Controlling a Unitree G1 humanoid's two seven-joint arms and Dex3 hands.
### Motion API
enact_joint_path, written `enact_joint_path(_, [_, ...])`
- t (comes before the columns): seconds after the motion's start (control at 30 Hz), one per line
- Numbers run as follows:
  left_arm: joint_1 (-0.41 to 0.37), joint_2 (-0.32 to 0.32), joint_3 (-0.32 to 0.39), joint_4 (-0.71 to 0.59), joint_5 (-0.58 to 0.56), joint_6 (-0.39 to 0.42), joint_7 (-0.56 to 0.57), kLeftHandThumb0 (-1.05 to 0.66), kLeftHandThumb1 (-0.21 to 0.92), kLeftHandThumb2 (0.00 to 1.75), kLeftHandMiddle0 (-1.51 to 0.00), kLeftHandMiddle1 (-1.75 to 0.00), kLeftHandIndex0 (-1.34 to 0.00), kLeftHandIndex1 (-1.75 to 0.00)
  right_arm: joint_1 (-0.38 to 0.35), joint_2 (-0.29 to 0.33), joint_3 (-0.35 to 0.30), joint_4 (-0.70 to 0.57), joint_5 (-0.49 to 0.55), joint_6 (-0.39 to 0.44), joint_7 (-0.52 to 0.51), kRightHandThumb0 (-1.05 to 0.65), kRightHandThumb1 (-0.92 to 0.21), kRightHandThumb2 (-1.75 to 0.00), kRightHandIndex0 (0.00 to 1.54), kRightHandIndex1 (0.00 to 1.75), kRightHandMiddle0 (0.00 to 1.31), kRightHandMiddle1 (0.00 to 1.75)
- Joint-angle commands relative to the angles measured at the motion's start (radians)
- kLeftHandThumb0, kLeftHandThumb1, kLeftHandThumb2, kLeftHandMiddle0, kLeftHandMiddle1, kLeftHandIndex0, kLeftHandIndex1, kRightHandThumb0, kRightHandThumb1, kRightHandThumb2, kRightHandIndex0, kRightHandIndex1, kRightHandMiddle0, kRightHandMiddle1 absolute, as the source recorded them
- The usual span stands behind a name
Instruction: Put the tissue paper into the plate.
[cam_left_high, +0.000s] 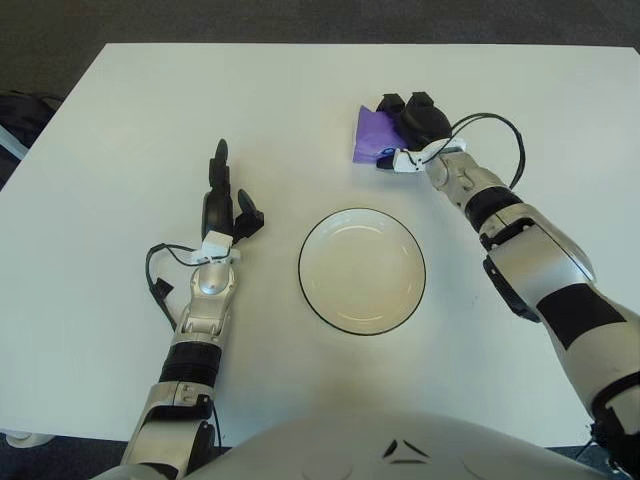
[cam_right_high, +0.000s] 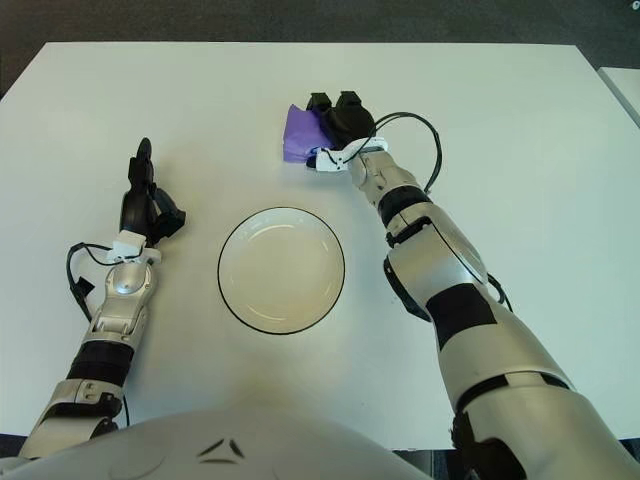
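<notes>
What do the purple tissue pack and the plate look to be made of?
Tissue pack, under the right hand: looks like thin glossy plastic film, judging by its soft, flat shape and printed label. Plate: smooth off-white with a thin dark rim line, likely glazed ceramic, though melamine can't be ruled out. Left hand shows left of the plate.

One plate (cam_left_high: 361, 271) sits on the surface (cam_left_high: 120, 120), one purple tissue packet (cam_left_high: 371, 133) near the far edge, and two robot hands.
</notes>
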Motion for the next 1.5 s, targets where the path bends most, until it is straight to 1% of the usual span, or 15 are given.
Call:
enact_joint_path(0.0, [0.117,-0.059,-0.029,0.101,0.009,0.019,0.007,-0.88,0.92,1.19,-0.03,-0.01,0.00,-0.18,0.051,0.011,-0.007,0.016,0.008,-0.014,0.014,-0.06,-0.16,-1.41,1.22,1.75,1.08,1.75])
enact_joint_path(0.23, [0.118,-0.060,-0.030,0.107,0.006,0.009,0.004,-0.88,0.92,1.19,-0.03,-0.01,0.00,-0.18,0.065,0.003,-0.022,0.010,0.015,-0.051,-0.016,-0.01,-0.12,-1.50,1.28,1.75,1.15,1.75])
enact_joint_path(0.43, [0.116,-0.060,-0.030,0.114,0.009,0.005,0.008,-0.87,0.92,1.20,-0.04,-0.01,0.00,-0.18,0.069,-0.003,-0.028,0.001,0.014,-0.063,-0.046,0.00,-0.10,-1.54,1.30,1.75,1.18,1.75])
enact_joint_path(0.63, [0.115,-0.060,-0.030,0.121,0.008,0.005,0.007,-0.87,0.92,1.20,-0.05,-0.01,0.00,-0.19,0.065,-0.013,-0.026,-0.012,0.004,-0.065,-0.087,-0.01,-0.11,-1.52,1.32,1.75,1.18,1.75])
enact_joint_path(0.83, [0.114,-0.063,-0.029,0.127,0.003,0.004,0.004,-0.87,0.92,1.19,-0.04,-0.01,0.00,-0.19,0.037,-0.040,-0.031,-0.045,-0.003,-0.056,-0.109,-0.03,-0.13,-1.49,1.32,1.75,1.17,1.75])
enact_joint_path(1.1, [0.117,-0.064,-0.030,0.128,0.005,-0.005,0.007,-0.87,0.92,1.19,-0.03,0.00,0.00,-0.18,0.011,-0.062,-0.079,-0.103,0.038,-0.073,-0.089,-0.04,-0.14,-1.48,1.33,1.75,1.18,1.75])
enact_joint_path(1.27, [0.120,-0.063,-0.031,0.129,0.002,0.000,0.001,-0.88,0.92,1.19,-0.02,0.00,0.00,-0.16,-0.010,-0.077,-0.132,-0.190,0.074,-0.087,-0.076,-0.04,-0.15,-1.49,1.34,1.75,1.20,1.75])
enact_joint_path(1.4, [0.120,-0.061,-0.031,0.131,0.000,-0.001,-0.001,-0.88,0.92,1.19,-0.02,0.00,0.00,-0.15,-0.014,-0.090,-0.164,-0.287,0.084,-0.069,-0.045,-0.02,-0.16,-1.50,1.34,1.75,1.19,1.75])
enact_joint_path(1.47, [0.120,-0.061,-0.031,0.132,0.000,-0.002,-0.003,-0.88,0.92,1.19,-0.02,0.00,0.00,-0.14,-0.007,-0.102,-0.184,-0.369,0.092,-0.044,-0.013,-0.02,-0.16,-1.50,1.33,1.75,1.18,1.75])
